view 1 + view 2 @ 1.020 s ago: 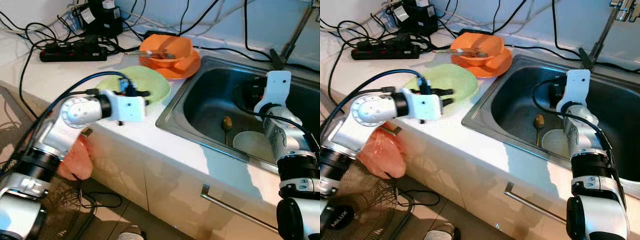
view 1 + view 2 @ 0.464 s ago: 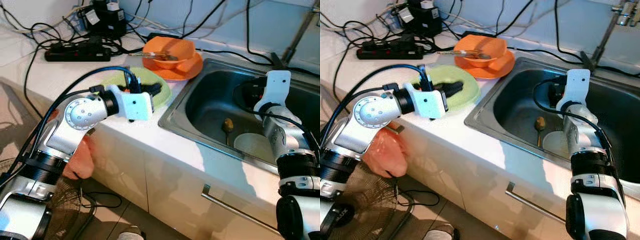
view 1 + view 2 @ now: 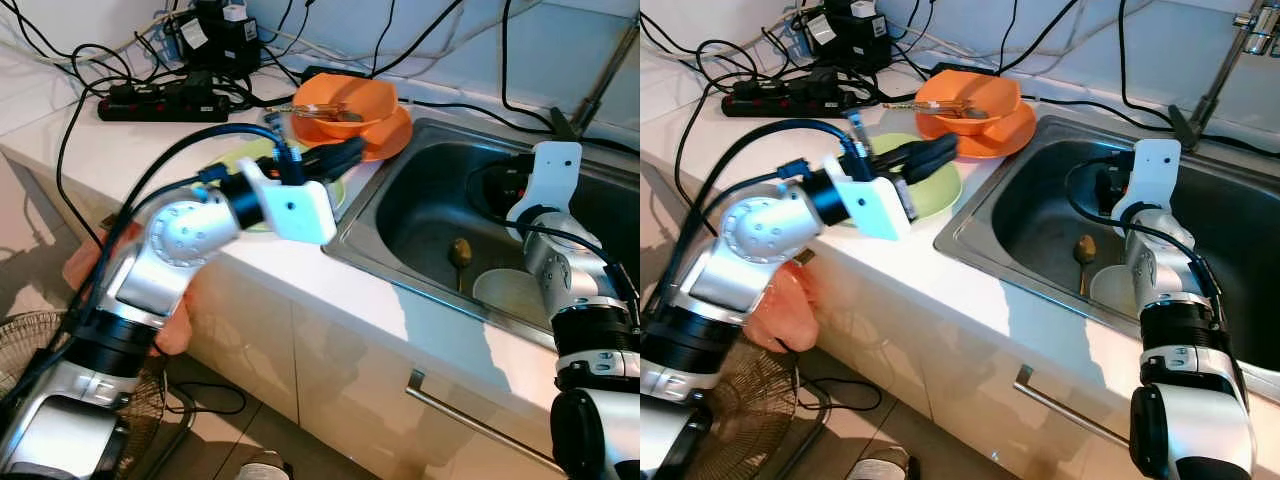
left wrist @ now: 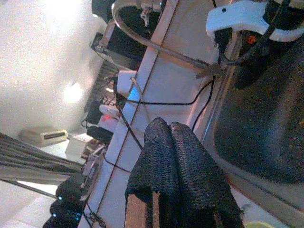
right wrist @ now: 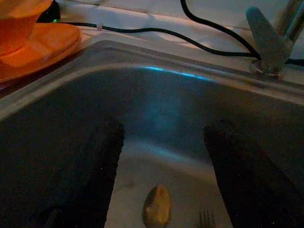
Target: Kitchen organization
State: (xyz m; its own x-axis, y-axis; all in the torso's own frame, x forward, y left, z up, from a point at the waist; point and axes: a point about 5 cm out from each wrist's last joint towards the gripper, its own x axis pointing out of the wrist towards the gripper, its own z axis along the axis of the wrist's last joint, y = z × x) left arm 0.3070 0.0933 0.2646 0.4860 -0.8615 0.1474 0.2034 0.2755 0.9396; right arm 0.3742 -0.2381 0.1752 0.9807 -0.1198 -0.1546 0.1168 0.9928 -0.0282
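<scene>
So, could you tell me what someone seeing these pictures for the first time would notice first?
Probably the bright orange bowl stacked on an orange plate at the back of the counter, beside the steel sink. The left gripper, fingers shut, hangs over a green plate just in front of them. The right gripper is open, down in the sink above a spoon and a white dish.

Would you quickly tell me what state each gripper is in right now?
Left gripper: jaws shut, holding nothing, above the green plate.
Right gripper: jaws open, empty, down in the sink over a spoon.
</scene>
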